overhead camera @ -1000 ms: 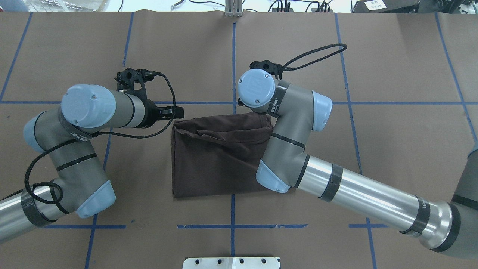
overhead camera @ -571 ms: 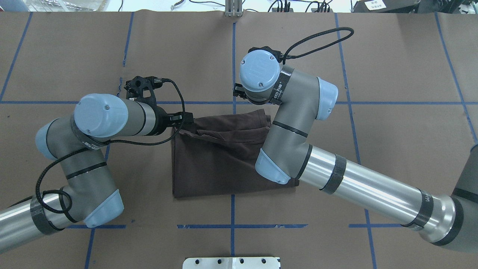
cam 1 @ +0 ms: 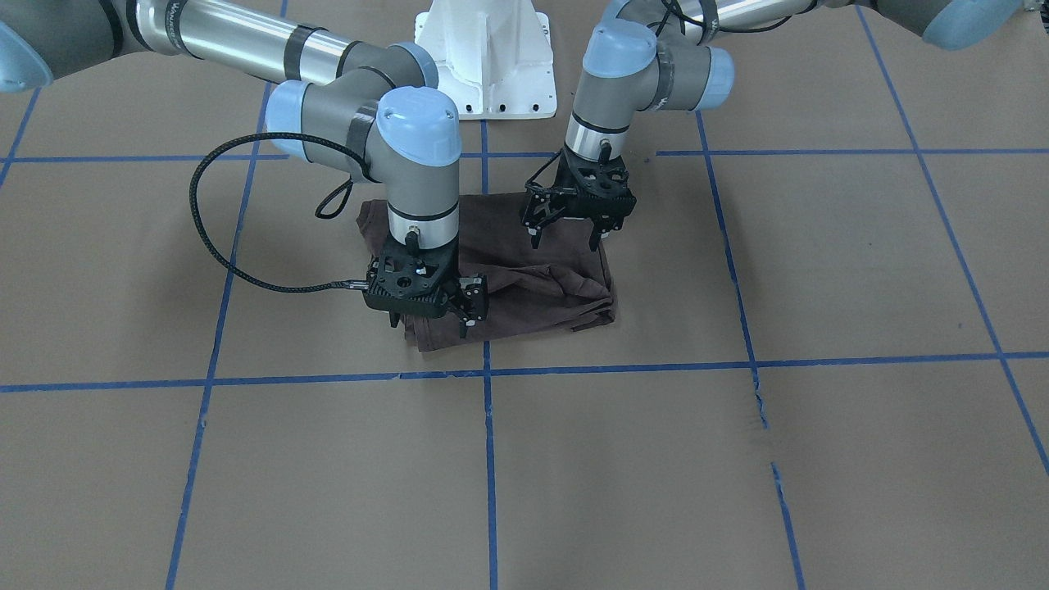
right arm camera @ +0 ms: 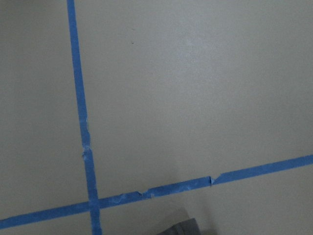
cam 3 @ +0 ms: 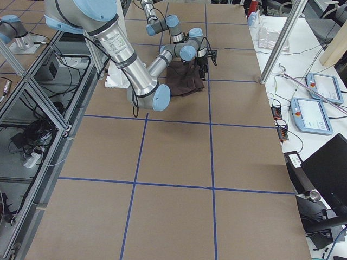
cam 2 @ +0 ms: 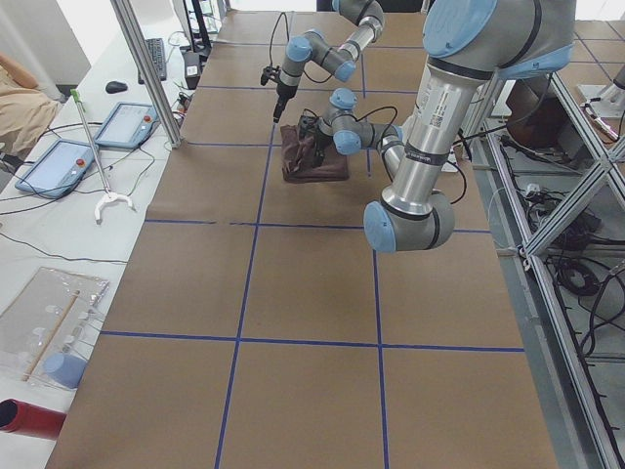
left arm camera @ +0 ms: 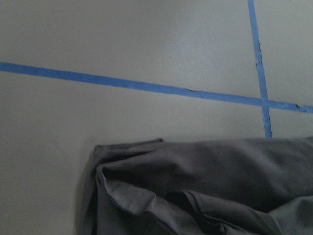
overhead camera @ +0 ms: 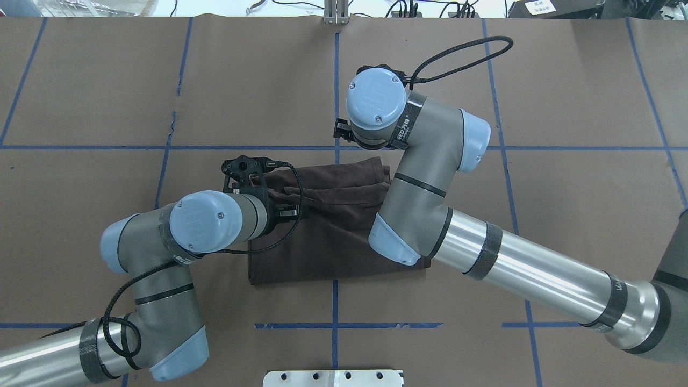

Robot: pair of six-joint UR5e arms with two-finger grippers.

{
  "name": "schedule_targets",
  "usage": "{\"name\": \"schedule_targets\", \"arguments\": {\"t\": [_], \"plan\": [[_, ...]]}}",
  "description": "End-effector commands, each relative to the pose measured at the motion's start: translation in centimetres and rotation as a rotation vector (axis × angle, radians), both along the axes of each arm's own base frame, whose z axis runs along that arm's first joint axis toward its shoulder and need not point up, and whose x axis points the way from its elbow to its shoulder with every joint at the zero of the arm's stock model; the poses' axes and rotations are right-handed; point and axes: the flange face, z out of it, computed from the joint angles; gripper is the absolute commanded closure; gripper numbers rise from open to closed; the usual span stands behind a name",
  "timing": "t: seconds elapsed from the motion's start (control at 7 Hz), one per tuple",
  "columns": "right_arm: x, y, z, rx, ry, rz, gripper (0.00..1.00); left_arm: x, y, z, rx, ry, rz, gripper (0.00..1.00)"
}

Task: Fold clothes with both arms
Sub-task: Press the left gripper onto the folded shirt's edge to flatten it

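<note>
Swinging in from the left, the left pincer (cam 1: 565,239) is now hovering, spread wide, over the folded T-shirt (overhead camera: 322,247), which is lying at the middle of the table (overhead camera: 564,80). The right pincer (cam 1: 432,321) (barely shifted) is standing spread at the shirt's far right corner.

From overhead, the silver-grey tubular right arm (overhead camera: 414,199) covers the right edge of the folded dark brown T-shirt (overhead camera: 328,242), and the left arm (overhead camera: 215,226) part of its left edge. Both wrist views cut the T-shirt off at their bottom edges; the right shows only a sliver.
</note>
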Motion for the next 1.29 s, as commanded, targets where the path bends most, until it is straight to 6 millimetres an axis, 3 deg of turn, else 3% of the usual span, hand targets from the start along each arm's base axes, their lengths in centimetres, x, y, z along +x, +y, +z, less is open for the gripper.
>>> {"name": "schedule_targets", "arguments": {"t": [0.0, 0.43, 0.57, 0.86, 1.14], "plan": [[0.3, -0.1, -0.1, 0.002, -0.004, 0.002, 0.00, 1.1, 0.2, 1.0, 0.028, -0.051, 0.025, 0.00], [0.5, -0.2, 0.2, -0.003, -0.002, 0.002, 0.00, 1.5, -0.8, 2.2, 0.032, -0.087, 0.003, 0.00], [0.7, -0.4, 0.4, -0.007, -0.002, 0.002, 0.00, 1.4, -1.8, 1.5, 0.042, -0.096, -0.024, 0.00], [0.7, -0.3, 0.3, -0.007, -0.002, 0.002, 0.00, 1.7, -6.6, 1.4, 0.018, -0.148, -0.080, 0.00], [0.7, -0.3, 0.4, -0.007, -0.002, 0.002, 0.00, -0.5, -12.5, 3.6, 0.045, -0.230, -0.111, 0.00]]}}
